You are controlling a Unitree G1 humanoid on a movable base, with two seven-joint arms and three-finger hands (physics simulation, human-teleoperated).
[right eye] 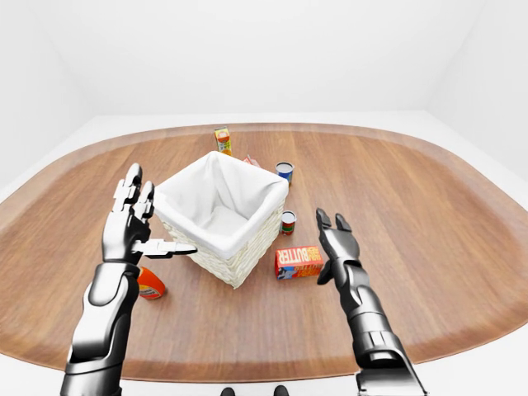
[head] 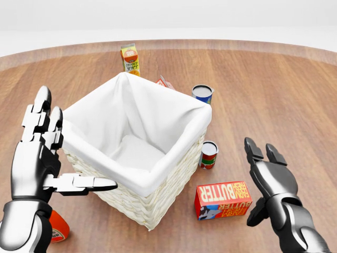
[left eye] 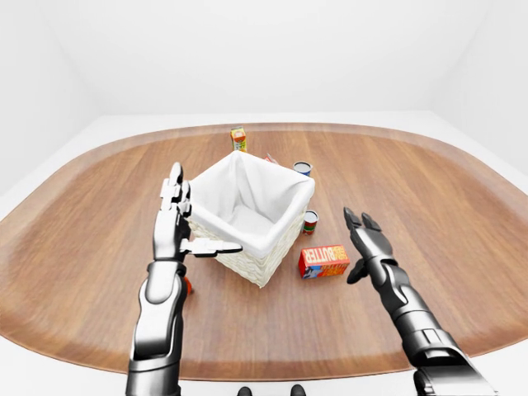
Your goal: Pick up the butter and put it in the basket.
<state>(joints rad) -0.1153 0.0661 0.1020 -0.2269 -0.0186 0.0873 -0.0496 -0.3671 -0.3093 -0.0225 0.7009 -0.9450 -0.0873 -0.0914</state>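
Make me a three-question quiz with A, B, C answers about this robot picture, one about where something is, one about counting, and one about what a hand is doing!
1. Where is the butter box?
A. Inside the basket
B. On the table, at the basket's lower right in the head view
C. In the robot's left hand

2. How many round cans stand to the right of the basket in the head view?
A. Two
B. Four
C. None

3. What is the right hand doing?
A. Squeezing the butter box
B. Holding a can
C. Open, beside the butter box

Answers:
1. B, the box lies on the wooden table outside the basket.
2. A, the blue can and the can with the red and green label are there.
3. C, its fingers are spread and hold nothing.
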